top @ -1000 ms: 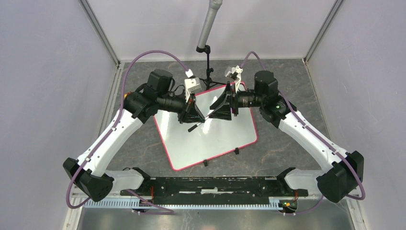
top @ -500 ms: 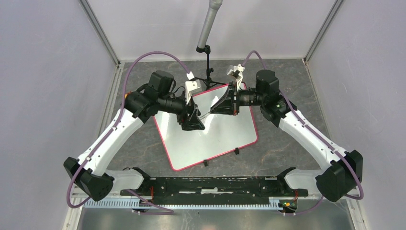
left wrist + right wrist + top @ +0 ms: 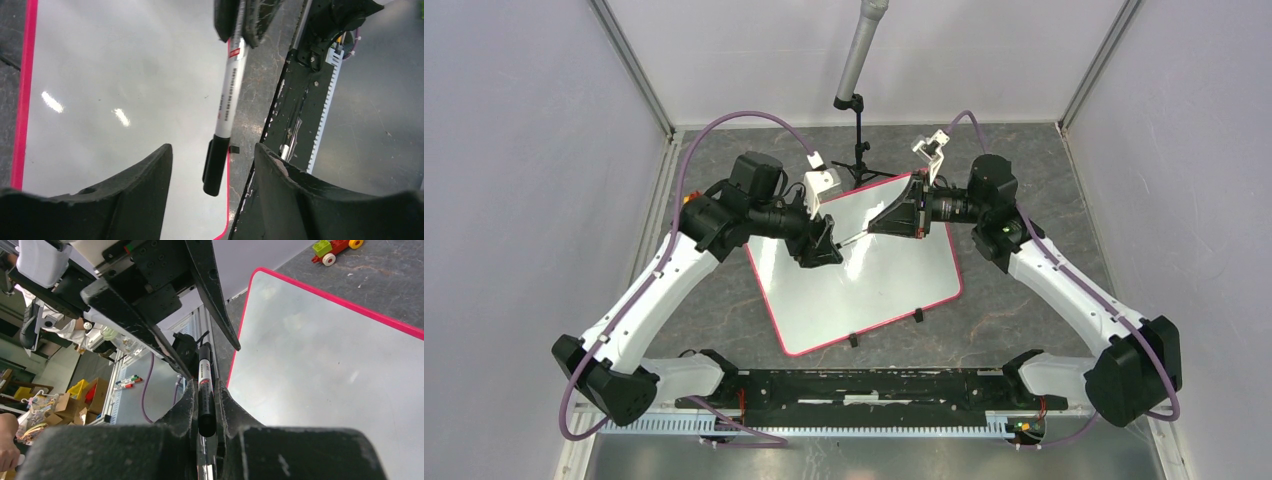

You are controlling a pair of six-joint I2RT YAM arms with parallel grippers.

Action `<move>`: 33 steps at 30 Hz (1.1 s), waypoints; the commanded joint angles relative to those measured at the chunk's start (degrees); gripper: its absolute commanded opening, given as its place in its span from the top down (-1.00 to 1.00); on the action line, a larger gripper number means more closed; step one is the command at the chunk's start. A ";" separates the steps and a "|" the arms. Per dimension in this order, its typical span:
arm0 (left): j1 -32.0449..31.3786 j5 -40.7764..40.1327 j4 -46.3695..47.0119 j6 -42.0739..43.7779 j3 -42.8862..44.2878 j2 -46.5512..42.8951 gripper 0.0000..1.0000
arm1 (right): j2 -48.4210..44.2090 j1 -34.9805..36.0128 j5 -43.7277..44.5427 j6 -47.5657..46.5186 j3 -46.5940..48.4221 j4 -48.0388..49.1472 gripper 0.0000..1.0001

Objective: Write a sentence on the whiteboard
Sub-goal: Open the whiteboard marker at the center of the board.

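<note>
Glossy pink-rimmed whiteboard (image 3: 874, 290) lies under a slim marker (image 3: 227, 100) the right gripper (image 3: 206, 388) clamps; left gripper (image 3: 212, 148) gapes.

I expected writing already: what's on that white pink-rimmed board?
No writing shows on the white pink-rimmed board, only glare; the left gripper, right gripper and black-capped marker hide its far part.

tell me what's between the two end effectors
A white-barrelled, black-capped marker pen, gripped by the right end effector, cap between the left end effector's open fingers; seen in the left wrist view.
</note>
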 commanded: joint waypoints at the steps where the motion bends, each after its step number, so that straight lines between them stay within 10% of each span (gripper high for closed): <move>1: 0.18 -1.75 1.35 0.89 -0.46 -0.13 -0.21 | -2.20 0.02 -0.78 2.57 -0.41 4.35 1.00; 8: 0.18 1.00 1.93 1.81 -1.69 -1.25 0.40 | -1.90 -0.02 -1.26 2.41 -1.03 4.96 0.98; 14: 0.16 9.55 -1.90 4.72 -0.53 -0.51 0.94 | -1.45 0.03 -3.75 -16.25 3.98 -9.78 0.13; 21: -0.03 13.98 -8.10 9.63 0.62 1.84 0.95 | 3.41 0.11 -6.37 -41.07 16.74 -40.09 -0.23; 33: -0.70 16.34 -9.48 8.67 3.12 5.06 0.95 | 1.56 3.97 -7.90 -39.84 14.11 -36.10 -0.33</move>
